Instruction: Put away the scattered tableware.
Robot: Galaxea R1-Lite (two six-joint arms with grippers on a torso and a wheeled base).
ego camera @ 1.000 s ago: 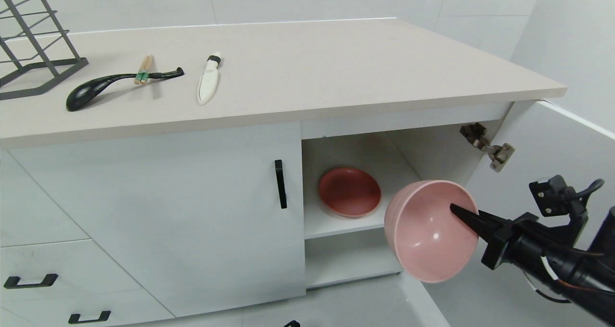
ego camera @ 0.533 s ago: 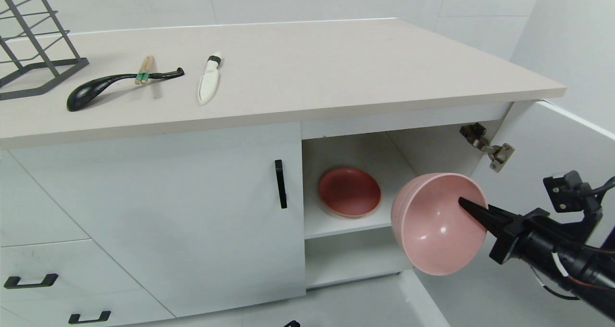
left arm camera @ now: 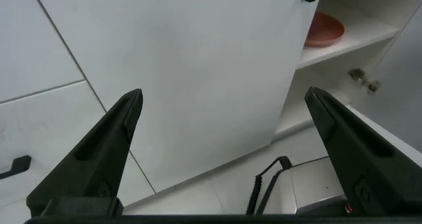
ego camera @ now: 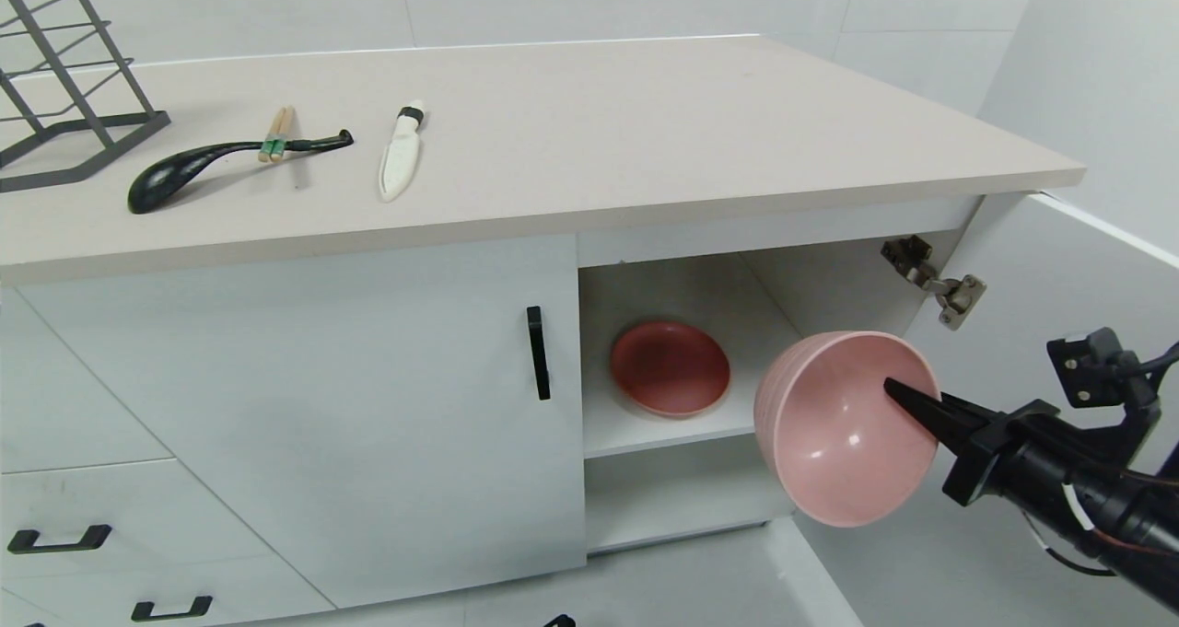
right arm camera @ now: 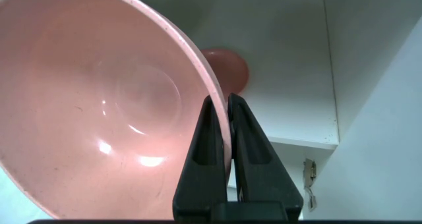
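Note:
My right gripper [ego camera: 907, 397] is shut on the rim of a pink bowl [ego camera: 843, 429], held tipped on its side in front of the open cabinet, just right of the shelf. In the right wrist view the fingers [right arm camera: 210, 141] pinch the pink bowl [right arm camera: 99, 118] by its edge. A red plate [ego camera: 670, 368] lies on the cabinet shelf [ego camera: 645, 429]; the same red plate [left arm camera: 324, 29] appears in the left wrist view. On the countertop lie a black spoon [ego camera: 184, 168], wooden chopsticks [ego camera: 275, 133] and a white knife [ego camera: 402, 153]. My left gripper [left arm camera: 224, 102] hangs open low before the shut cabinet door.
The cabinet's right door [ego camera: 1059, 332] stands open beside my right arm, its hinge [ego camera: 930, 277] exposed. The left door [ego camera: 368, 406] is shut, with a black handle [ego camera: 538, 352]. A dark wire rack [ego camera: 64, 75] stands at the countertop's back left. Drawers [ego camera: 83, 535] sit lower left.
My right gripper has carried the pink bowl slightly up and to the right, mostly in the first half second. My left gripper has moved slightly down. Nothing else has moved.

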